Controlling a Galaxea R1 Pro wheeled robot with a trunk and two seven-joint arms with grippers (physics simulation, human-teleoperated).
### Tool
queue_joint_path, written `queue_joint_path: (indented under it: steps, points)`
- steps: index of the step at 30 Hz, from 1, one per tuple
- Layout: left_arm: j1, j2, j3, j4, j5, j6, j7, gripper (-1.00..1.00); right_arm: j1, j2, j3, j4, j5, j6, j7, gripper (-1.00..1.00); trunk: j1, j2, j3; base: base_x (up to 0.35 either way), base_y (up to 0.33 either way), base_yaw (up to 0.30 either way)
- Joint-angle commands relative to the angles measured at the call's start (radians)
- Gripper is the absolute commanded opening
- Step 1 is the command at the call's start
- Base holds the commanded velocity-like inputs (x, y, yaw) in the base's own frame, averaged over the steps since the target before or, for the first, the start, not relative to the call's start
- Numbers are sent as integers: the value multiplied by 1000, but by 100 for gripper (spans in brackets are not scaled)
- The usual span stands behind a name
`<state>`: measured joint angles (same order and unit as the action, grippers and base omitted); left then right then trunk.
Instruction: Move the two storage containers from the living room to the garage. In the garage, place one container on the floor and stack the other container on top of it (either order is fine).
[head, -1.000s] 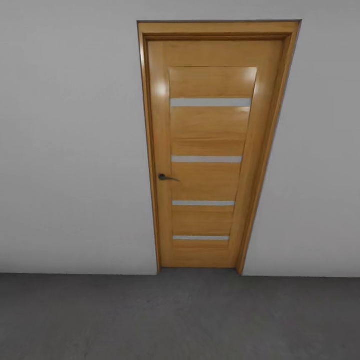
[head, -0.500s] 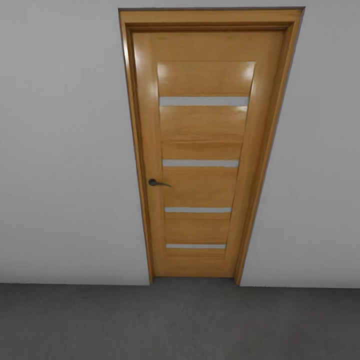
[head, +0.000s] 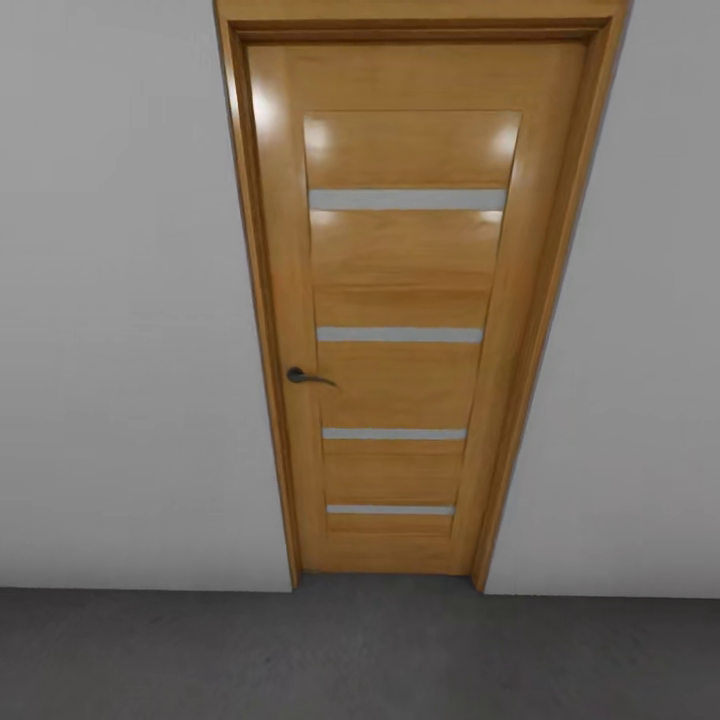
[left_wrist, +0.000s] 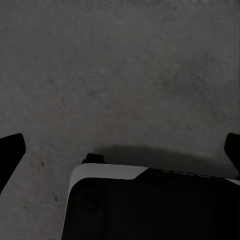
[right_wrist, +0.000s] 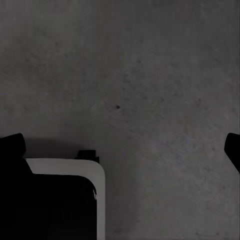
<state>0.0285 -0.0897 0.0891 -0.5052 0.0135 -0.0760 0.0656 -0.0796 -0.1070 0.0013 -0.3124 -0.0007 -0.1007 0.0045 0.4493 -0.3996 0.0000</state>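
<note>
Closed wooden door, handle at its left, straight ahead across grey concrete floor; left gripper and right gripper spread wide, empty (pointing floorward); no storage container in sight.

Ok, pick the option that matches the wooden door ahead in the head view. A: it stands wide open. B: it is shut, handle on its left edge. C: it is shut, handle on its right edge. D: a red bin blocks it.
B: the wooden door sits closed in its frame, with the dark lever handle near its left edge.
</note>
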Motion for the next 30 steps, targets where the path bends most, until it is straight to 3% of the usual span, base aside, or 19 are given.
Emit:
queue_joint_path:
  steps: [1,12,30]
  points:
    - [1,-1,3,-1,1,-2,0,100,0,0,0,1,0,-3,0,100,1,0,0,172,-1,0]
    - [1,-8,4,-1,-3,-72,0,100,0,0,1,2,-3,-3,-1,100,1,0,0,24,0,0]
    - [1,-10,3,-3,2,-71,0,100,0,2,-1,1,2,-2,7,100,1,0,0,0,0,0]
